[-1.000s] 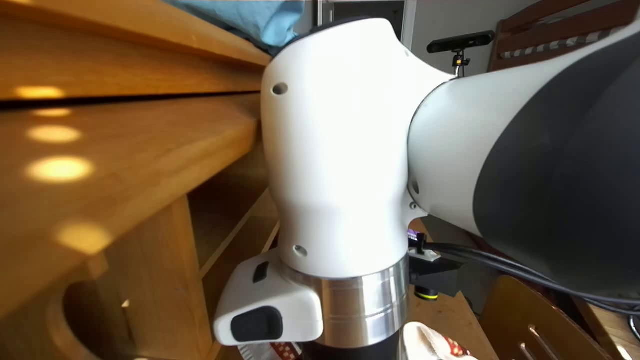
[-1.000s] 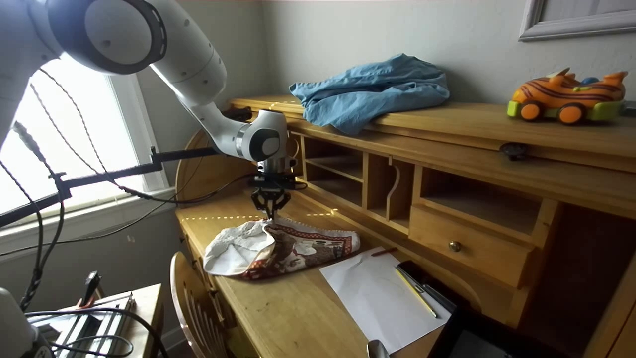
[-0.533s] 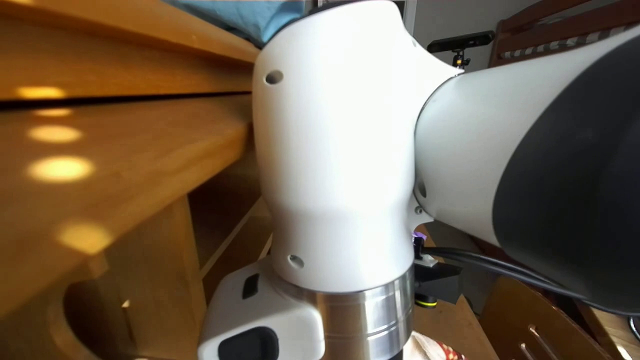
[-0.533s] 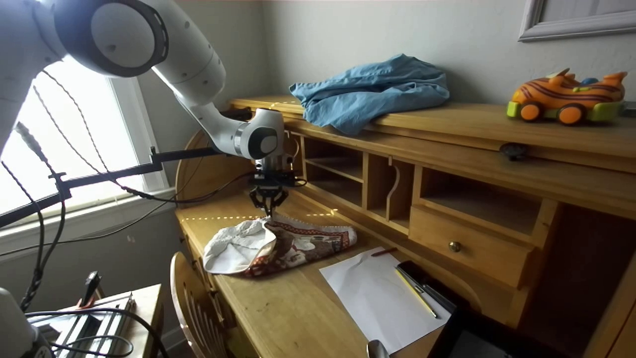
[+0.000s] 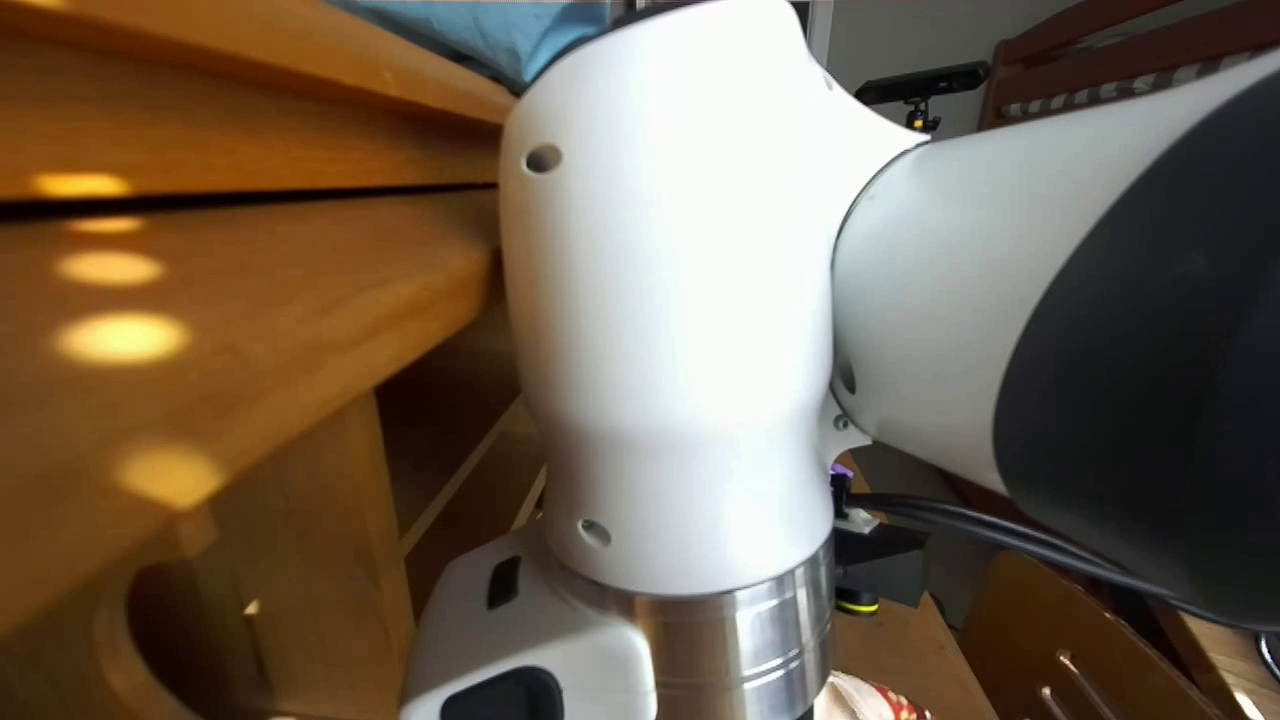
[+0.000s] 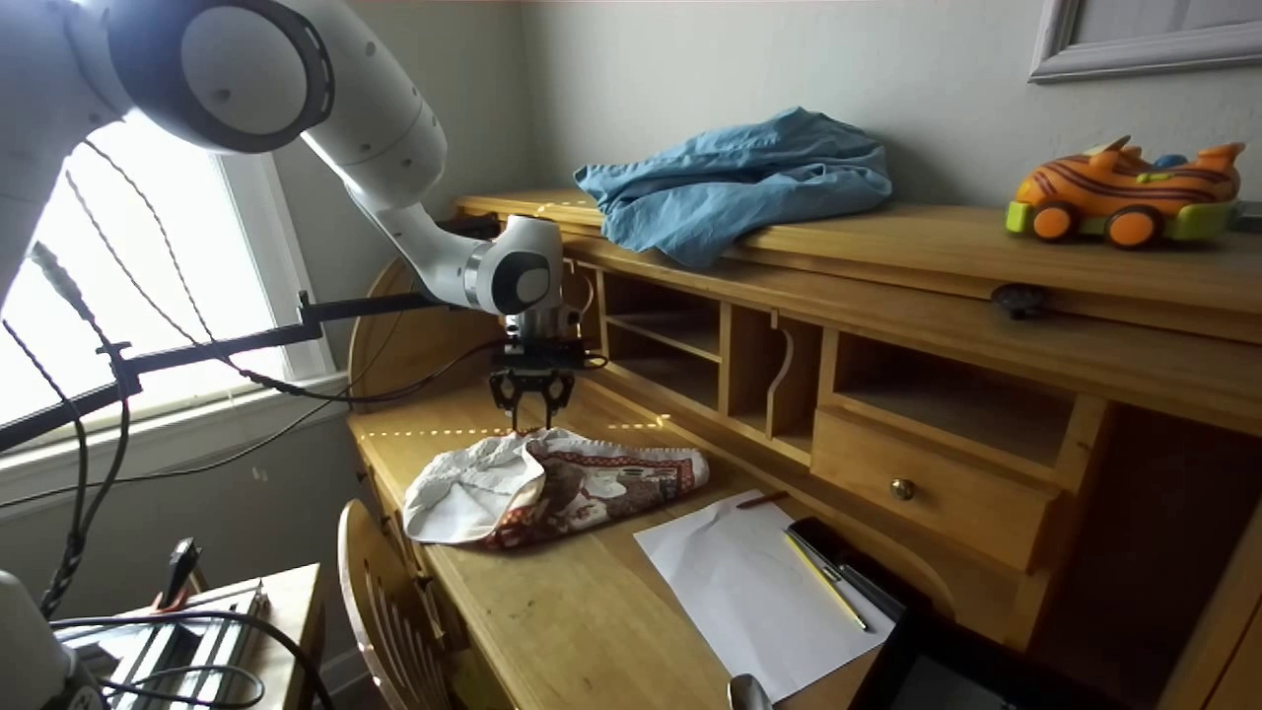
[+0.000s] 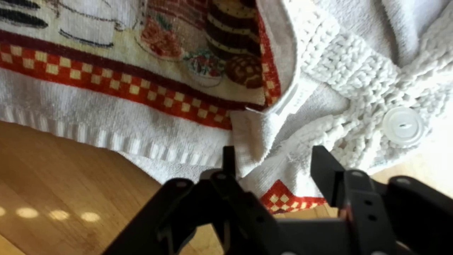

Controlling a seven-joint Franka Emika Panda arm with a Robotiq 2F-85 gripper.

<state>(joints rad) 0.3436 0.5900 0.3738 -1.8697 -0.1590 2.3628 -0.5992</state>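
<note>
A kitchen towel (image 6: 616,483) with a printed picture, red checked borders and a white crocheted top lies folded on the wooden desk. Seen from the wrist, its white edge and fold pass beneath the fingers, and a white button (image 7: 403,125) shows on the crocheted part. My gripper (image 6: 531,426) points straight down, just over the towel's back edge. Its black fingers stand apart in the wrist view, where the gripper (image 7: 270,157) has nothing clamped between its pads. Whether the fingertips touch the cloth I cannot tell. An exterior view catches only a corner of the towel (image 5: 865,700) below the wrist.
White paper (image 6: 730,572) with a yellow pencil (image 6: 826,580) lies right of the towel, near a black tray (image 6: 946,671). Cubbyholes and a drawer (image 6: 927,483) line the desk's back. Above sit a blue cloth (image 6: 739,182) and an orange toy car (image 6: 1129,192). A chair (image 6: 380,602) stands in front.
The fingers, together in both earlier moments, have spread apart. Before that the arm rose slightly and shifted a little, and the towel settled a bit lower and to the left.
</note>
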